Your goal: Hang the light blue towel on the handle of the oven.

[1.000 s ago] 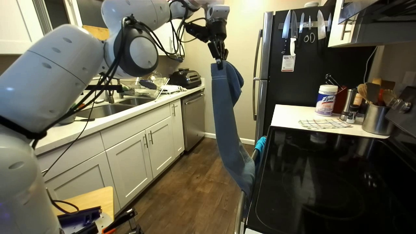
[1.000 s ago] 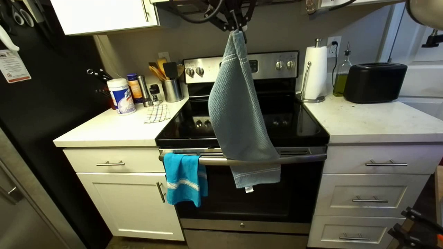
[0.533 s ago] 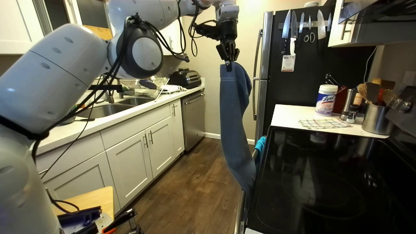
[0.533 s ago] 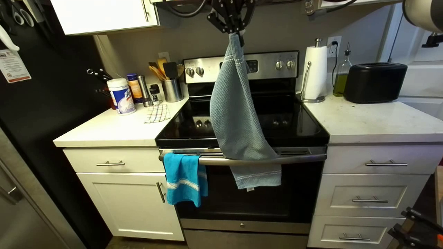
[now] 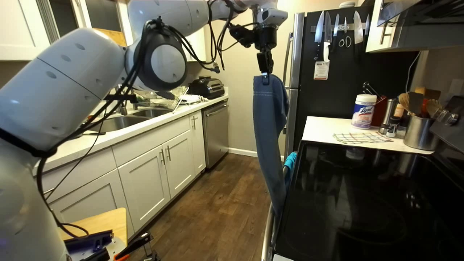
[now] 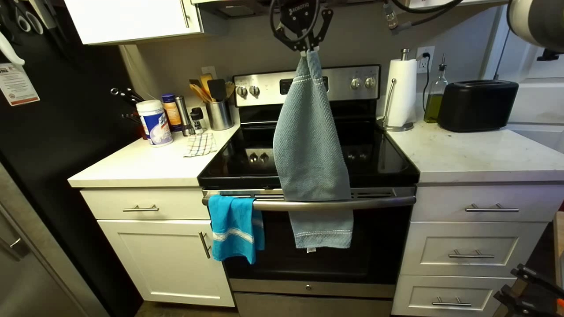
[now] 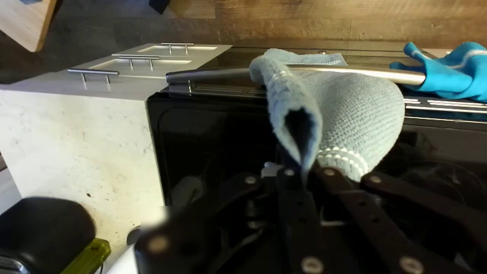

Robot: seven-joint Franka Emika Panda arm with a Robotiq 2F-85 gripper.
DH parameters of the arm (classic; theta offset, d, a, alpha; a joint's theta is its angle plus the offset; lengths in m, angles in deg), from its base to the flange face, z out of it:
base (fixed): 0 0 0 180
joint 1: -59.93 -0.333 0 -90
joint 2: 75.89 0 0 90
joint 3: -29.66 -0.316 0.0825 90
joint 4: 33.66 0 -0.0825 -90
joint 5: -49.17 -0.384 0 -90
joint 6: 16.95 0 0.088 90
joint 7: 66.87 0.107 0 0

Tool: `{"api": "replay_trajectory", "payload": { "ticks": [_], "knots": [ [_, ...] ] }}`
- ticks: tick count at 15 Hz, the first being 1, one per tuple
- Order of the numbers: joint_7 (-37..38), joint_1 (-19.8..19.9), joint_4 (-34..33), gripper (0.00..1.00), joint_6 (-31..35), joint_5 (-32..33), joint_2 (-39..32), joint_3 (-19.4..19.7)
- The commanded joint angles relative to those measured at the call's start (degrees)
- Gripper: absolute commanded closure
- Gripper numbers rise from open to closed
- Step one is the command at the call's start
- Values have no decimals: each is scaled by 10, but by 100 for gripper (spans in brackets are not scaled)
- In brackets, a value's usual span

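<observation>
The light blue towel [image 6: 310,145] hangs from my gripper [image 6: 308,50] in front of the stove. My gripper is shut on its bunched top end, high above the oven handle [image 6: 383,202]. The towel runs down behind the handle bar, and its lower end with white stitching and a tag shows below the bar. In an exterior view, the towel [image 5: 268,134] slants from the gripper [image 5: 265,75] down to the oven front. In the wrist view, the towel [image 7: 357,110] is folded open below the fingers [image 7: 306,173], and the handle [image 7: 220,74] crosses it.
A bright blue towel [image 6: 235,229] hangs at one end of the handle. The black cooktop [image 6: 374,163] lies behind the light blue towel. A paper towel roll [image 6: 402,92], a toaster [image 6: 478,105], a wipes tub [image 6: 154,123] and a utensil holder [image 6: 219,115] stand on the counters.
My gripper has moved toward the oven and a little lower, still holding the towel. The towel hangs straighter, and its lower end reaches slightly farther down below the handle.
</observation>
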Motion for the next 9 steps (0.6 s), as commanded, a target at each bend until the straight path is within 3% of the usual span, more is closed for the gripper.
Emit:
{"api": "replay_trajectory", "payload": {
  "ticks": [1,9],
  "knots": [
    [-103,8,11,99,3,14,-4,8],
    [-223,16,6,99,24,35,-40,36]
  ]
}}
